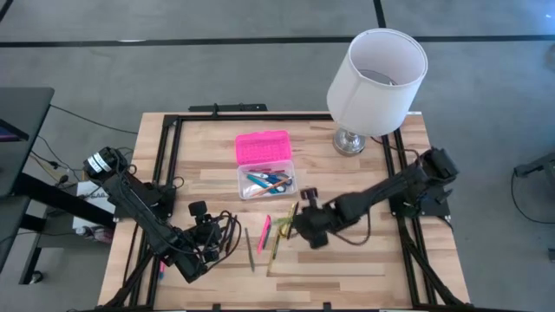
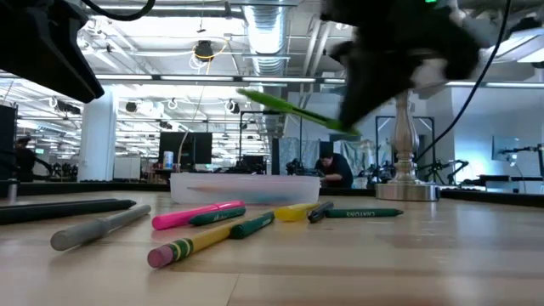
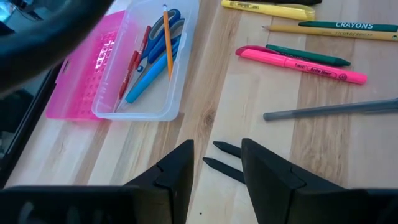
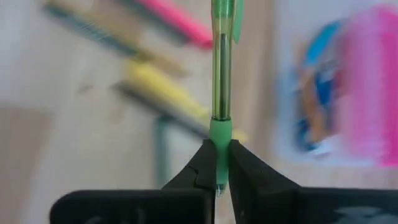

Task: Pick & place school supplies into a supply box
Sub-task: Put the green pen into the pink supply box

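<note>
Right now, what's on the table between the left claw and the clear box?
Only bare wood. The left wrist view shows open tabletop between the left gripper and the box; two black pens lie at the fingertips, the other loose pens off to one side.

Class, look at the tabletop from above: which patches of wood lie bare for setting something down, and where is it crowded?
Bare wood lies left of the pink lid toward the table's far left corner, and along the near edge below the loose pens. It is crowded mid-table: the clear box, the pens, the left hand and the right hand gripping a green pen. The lamp fills the far right corner.
</note>
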You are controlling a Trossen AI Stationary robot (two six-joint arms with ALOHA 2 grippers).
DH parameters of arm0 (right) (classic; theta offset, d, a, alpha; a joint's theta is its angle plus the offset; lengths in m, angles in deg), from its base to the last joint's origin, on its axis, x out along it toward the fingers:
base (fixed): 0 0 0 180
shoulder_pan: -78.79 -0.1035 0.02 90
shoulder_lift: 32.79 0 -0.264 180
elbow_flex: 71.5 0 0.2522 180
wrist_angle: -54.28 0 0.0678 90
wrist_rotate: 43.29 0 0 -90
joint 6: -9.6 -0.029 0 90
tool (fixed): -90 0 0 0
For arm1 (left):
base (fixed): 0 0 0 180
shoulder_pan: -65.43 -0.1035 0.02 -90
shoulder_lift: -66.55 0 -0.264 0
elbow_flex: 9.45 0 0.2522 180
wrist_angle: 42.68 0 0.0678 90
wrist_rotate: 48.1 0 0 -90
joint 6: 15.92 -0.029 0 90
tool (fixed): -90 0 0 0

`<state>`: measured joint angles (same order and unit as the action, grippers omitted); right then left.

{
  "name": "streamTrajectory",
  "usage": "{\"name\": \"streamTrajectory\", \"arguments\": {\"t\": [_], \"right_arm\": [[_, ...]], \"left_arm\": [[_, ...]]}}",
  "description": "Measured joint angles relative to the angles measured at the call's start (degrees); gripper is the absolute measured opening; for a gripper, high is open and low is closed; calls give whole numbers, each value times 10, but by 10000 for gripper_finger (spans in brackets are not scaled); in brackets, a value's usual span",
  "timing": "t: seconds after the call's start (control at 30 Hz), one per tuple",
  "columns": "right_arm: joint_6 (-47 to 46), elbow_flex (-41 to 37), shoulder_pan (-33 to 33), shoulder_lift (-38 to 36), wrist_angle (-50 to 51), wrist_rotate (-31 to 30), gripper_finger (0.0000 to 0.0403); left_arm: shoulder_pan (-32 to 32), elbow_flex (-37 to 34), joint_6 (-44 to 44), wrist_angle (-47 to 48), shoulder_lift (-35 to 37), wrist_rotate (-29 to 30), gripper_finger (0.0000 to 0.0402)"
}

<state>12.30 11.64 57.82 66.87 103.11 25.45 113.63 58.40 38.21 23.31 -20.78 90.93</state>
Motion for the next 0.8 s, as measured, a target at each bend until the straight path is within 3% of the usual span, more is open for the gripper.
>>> {"name": "streamTrajectory", "arguments": {"t": [0.2,0.47,0.8], "right_arm": [[78,15,99,0,-73,1,11],[84,15,210,0,-125,74,15],[79,15,245,0,-134,128,17]], "left_arm": [[0,0,-1,3,0,5,128],[0,0,-3,15,0,13,128],[0,0,-4,30,0,40,128]]}}
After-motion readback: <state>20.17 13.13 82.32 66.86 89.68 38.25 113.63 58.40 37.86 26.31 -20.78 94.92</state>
